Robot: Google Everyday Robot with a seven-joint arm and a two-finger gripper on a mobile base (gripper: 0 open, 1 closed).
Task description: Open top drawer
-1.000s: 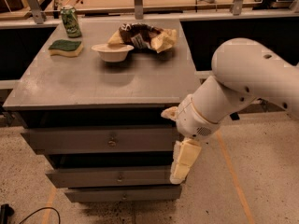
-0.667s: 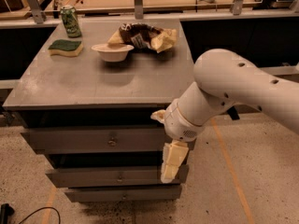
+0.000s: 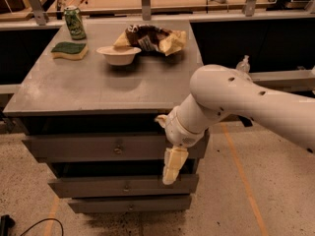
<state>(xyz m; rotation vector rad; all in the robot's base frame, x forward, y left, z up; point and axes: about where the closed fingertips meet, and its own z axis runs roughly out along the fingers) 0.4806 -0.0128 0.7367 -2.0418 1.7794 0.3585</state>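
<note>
The top drawer (image 3: 83, 147) is the widest grey metal front under the tabletop, with a small round knob (image 3: 118, 148) at its centre. A dark gap shows above it. My gripper (image 3: 173, 167) hangs pointing down from the white arm (image 3: 231, 95), in front of the right part of the top drawer. It is to the right of the knob and slightly lower, not touching it. The drawer's right end shows to the right of the gripper.
Two narrower drawer fronts (image 3: 123, 186) sit below. On the grey tabletop (image 3: 98, 87) stand a green can (image 3: 75, 22), a green sponge (image 3: 69, 49), a white bowl (image 3: 118, 54) and a crumpled snack bag (image 3: 152, 37). A black cable (image 3: 29, 226) lies on the floor at left.
My arm and gripper have moved left across the drawer fronts, closer to the top drawer's knob. The drawers and the tabletop items have not moved.
</note>
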